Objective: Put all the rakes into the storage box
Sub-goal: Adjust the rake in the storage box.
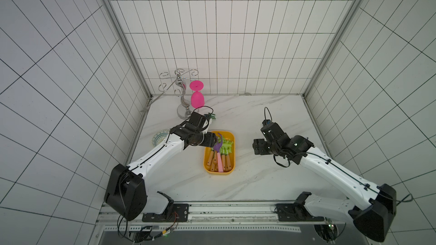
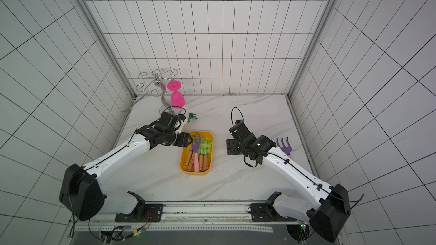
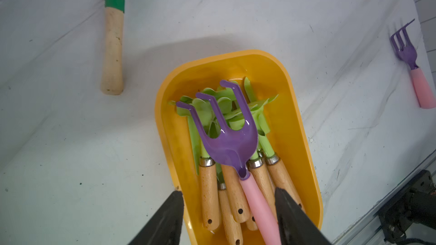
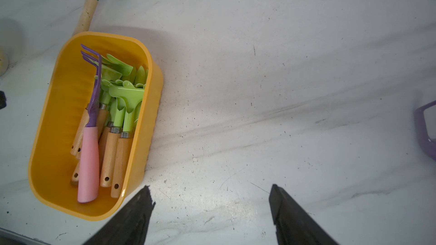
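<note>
Between the spread fingers of the left gripper (image 3: 228, 210) the pink handle of the purple rake (image 3: 232, 137) is lying loose, touching neither pad so far as the wrist view is showing; the jaws are standing apart over the near end of the yellow storage box (image 3: 290, 86), and the rake is resting inside on the green-headed tools (image 3: 236, 111), its long axis running along the box, prongs pointing away from the hand. Outward, a green rake (image 3: 112, 43) is lying on the table just beyond the box, nearer this arm; the right gripper (image 4: 211, 208) is hanging spread and empty over bare marble, with another purple rake (image 2: 284, 147) lying beside that arm, likely its pick.
</note>
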`<state>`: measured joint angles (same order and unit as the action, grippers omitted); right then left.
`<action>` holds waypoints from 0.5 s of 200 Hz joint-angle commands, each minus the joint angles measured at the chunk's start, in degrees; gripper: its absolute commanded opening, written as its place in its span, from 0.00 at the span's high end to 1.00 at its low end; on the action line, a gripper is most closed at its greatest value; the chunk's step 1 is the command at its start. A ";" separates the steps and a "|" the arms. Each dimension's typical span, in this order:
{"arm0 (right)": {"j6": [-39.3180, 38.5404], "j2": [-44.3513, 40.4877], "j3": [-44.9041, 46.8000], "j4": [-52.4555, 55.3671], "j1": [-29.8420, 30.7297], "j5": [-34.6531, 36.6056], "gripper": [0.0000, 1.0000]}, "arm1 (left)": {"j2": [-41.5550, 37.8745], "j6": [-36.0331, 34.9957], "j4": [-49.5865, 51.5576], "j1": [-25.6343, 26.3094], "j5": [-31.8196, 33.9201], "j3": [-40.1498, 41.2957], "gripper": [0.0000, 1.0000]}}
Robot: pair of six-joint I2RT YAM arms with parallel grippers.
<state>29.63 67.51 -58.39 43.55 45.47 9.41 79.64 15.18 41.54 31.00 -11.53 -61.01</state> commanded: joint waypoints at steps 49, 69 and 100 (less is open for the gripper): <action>0.29 -1.27 0.53 7.76 -17.73 1.11 0.19 | 6.94 -0.69 1.92 9.62 1.71 -0.33 0.38; -1.51 -1.95 1.85 9.08 -26.11 -1.18 0.19 | 8.56 -1.45 1.88 10.95 1.25 -0.68 0.38; -5.24 -2.26 3.88 9.48 -39.82 -5.63 0.19 | 11.74 -2.21 4.79 11.53 4.01 -1.79 0.39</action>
<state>27.94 65.89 -57.23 49.82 13.50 7.11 89.14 14.33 44.07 42.17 -10.09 -61.06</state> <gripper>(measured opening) 0.812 0.616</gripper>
